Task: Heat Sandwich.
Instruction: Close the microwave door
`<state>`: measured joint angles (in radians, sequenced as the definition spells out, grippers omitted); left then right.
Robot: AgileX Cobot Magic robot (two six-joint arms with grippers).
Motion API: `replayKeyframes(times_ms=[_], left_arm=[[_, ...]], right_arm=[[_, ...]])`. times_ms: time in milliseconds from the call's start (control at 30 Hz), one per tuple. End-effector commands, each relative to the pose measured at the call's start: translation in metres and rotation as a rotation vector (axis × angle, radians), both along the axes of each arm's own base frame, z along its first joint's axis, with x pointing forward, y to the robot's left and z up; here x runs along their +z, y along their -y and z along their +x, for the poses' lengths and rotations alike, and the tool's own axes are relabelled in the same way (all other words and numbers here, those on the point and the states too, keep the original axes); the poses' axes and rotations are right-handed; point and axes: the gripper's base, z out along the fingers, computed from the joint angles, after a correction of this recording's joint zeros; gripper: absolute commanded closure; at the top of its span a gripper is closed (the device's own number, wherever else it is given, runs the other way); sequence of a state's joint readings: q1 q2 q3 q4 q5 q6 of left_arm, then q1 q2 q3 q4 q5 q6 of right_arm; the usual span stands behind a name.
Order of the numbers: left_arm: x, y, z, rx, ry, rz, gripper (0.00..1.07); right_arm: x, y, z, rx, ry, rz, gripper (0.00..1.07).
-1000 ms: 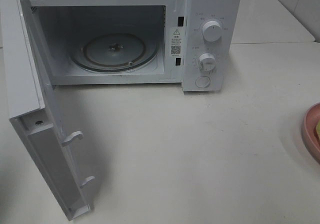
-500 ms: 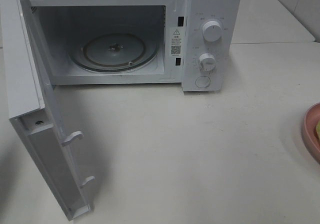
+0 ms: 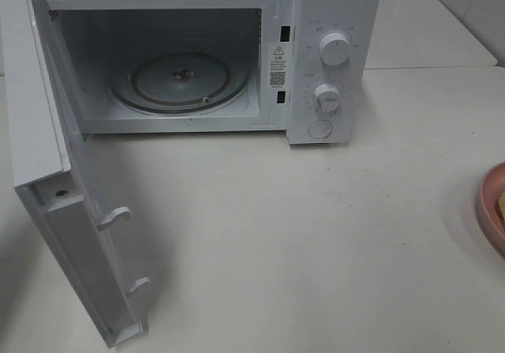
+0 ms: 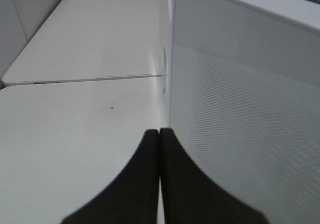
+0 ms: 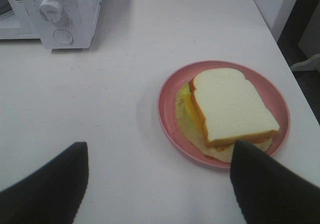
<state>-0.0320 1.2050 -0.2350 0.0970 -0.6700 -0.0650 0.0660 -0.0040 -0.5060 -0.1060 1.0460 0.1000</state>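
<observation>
The sandwich [image 5: 232, 106], white bread over yellow and cream layers, lies on a round pink plate [image 5: 167, 98] in the right wrist view. My right gripper [image 5: 160, 145] hovers above the table just short of the plate, open, with nothing between its fingers. The white microwave [image 3: 331, 53] stands at the back with its door [image 3: 47, 179] swung wide to the left and the glass turntable [image 3: 181, 80] bare. My left gripper [image 4: 159, 134] is shut on nothing, close beside the door's outer face [image 4: 240, 108]. Neither gripper shows in the high view.
In the high view only the plate's edge [image 3: 489, 203] shows, at the far right of the table. The open door juts out toward the table's front left. Two knobs [image 3: 335, 50] and a button sit on the microwave's right panel.
</observation>
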Motion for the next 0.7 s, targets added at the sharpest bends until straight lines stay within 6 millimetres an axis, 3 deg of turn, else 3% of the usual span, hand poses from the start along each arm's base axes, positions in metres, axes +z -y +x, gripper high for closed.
replayKeyframes(times_ms=[33,367,700], left_arm=[[-0.001,0.011,0.006,-0.116,0.072,-0.031,1.07],[-0.015,0.044,0.018,-0.34,0.097,-0.027,1.07],[-0.022,0.076,0.026,-0.335,0.073,-0.056,1.07]], right_arm=[[0.0,0.001,-0.004,-0.004,0.032,-0.012,0.31],[0.0,0.001,-0.004,-0.004,0.032,-0.012,0.31],[0.0,0.001,-0.004,-0.004,0.032,-0.012,0.31]])
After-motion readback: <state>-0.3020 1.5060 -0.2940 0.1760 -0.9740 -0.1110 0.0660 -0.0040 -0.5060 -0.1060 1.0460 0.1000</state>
